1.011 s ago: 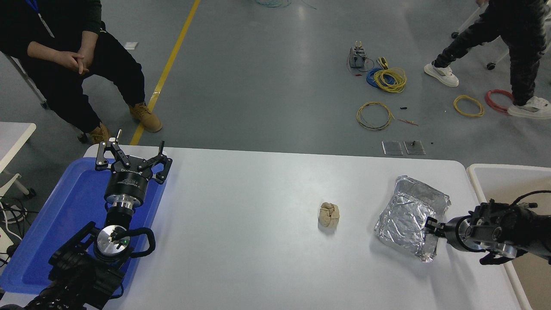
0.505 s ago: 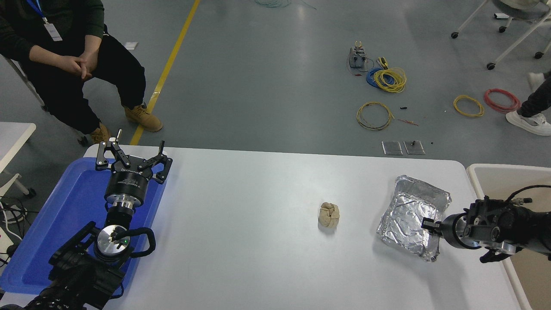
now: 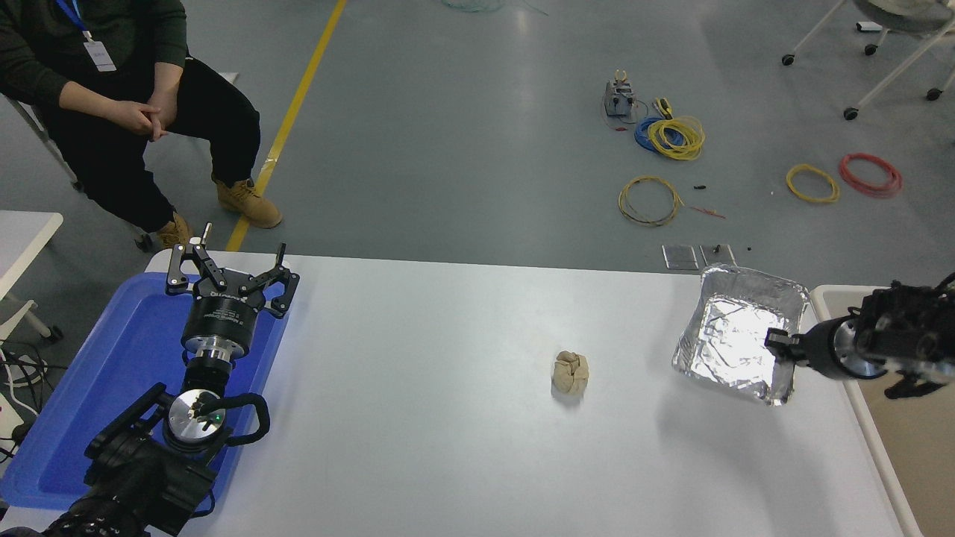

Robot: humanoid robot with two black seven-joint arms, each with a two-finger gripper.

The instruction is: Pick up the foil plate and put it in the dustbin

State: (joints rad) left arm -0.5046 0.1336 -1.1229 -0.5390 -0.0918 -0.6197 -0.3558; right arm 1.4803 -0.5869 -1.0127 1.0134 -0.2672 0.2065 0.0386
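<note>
The right gripper (image 3: 780,344) is clamped on the near right rim of the shiny silver aluminium-foil plate (image 3: 735,335), coming in from the right edge of the head view. In the last second it has carried the rectangular foil plate up and toward the far right: the plate, which sat lower and slanted over the white surface (image 3: 448,418) before, now hangs in the air above the surface's far right corner, with its shadow thrown well below it on the tabletop. I judge this to be the lift still under way.

The plate is tipped so that its open, wrinkled inside faces the camera and slightly left, bright glare in the middle. Its long axis runs roughly from the far edge toward the near edge, leaning a little to the left at the bottom; the held side is the one nearest the large beige plastic dustbin with a thick cream rim (image 3: 824,298), which stands just to the right of the surface. The plate is not yet over the bin's opening.

The small tan wrinkled paper ball (image 3: 571,371) lies mid-surface, well apart. The left gripper (image 3: 227,272) is parked with fingers spread over the flat blue plastic tray (image 3: 89,388) at lower left.
</note>
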